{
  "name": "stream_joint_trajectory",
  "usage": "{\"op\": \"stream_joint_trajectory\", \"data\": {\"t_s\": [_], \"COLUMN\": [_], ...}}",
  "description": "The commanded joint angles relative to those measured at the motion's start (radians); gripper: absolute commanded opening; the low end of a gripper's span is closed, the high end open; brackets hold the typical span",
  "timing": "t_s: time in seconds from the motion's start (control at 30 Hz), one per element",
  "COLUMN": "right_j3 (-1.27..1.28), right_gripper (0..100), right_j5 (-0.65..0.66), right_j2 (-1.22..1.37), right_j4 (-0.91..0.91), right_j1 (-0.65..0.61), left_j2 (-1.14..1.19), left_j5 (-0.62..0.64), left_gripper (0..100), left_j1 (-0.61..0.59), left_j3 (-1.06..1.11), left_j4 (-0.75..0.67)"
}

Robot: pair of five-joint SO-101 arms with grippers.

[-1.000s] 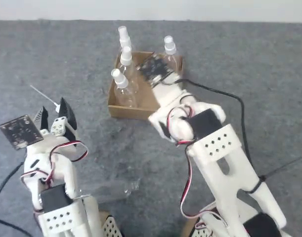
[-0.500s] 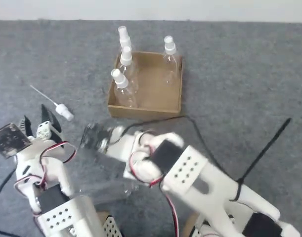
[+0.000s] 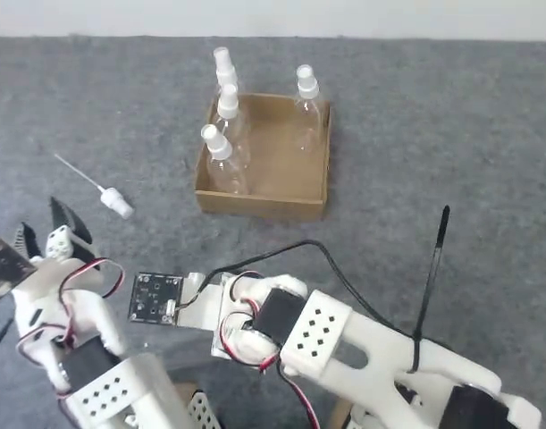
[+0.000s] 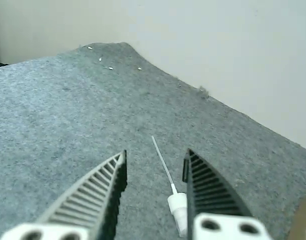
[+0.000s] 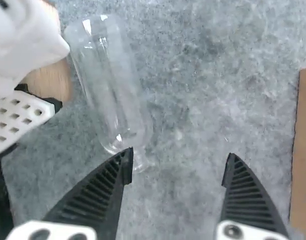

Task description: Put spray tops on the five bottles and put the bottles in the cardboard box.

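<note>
Shift right gripper (image 5: 179, 159), fingers spread, over lying bottle (image 5: 110, 85) mid-body, close softly; w/ left gripper (image 4: 156, 154), also released, take spray top (image 4: 177, 205) by head

Right claw (image 5: 177, 167) swung from the cardboard box (image 3: 259, 204) to the lower centre, over the lying bottle (image 5: 110, 85); left claw (image 3: 40, 222) withdrew toward the lower left.
</note>
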Motion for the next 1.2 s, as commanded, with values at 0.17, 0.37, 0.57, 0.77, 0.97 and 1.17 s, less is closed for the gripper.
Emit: {"op": "stream_joint_trajectory", "data": {"t_s": [0.17,0.37,0.57,0.77,0.97,1.17], "right_j3": [-0.011,-0.009,-0.002,0.011,0.015,0.032], "right_gripper": [24.9,24.9,24.9,24.9,24.9,24.9], "right_j5": [-0.017,-0.017,-0.017,-0.017,-0.020,-0.046], "right_j2": [-0.047,-0.047,-0.045,-0.047,-0.044,0.062], "right_j4": [-0.033,-0.031,-0.033,-0.041,-0.065,-0.127], "right_j1": [-0.016,-0.016,-0.010,-0.013,-0.016,-0.058], "left_j2": [-0.006,-0.006,-0.006,-0.006,-0.005,0.021], "left_j5": [0.012,0.006,-0.023,-0.029,-0.052,-0.052], "left_gripper": [17,17,17,17,17,17], "left_j1": [-0.149,-0.203,-0.201,-0.203,-0.204,-0.204], "left_j3": [-0.137,-0.309,-0.463,-0.562,-0.618,-0.685], "left_j4": [-0.002,0.135,0.245,0.290,0.285,0.262]}}
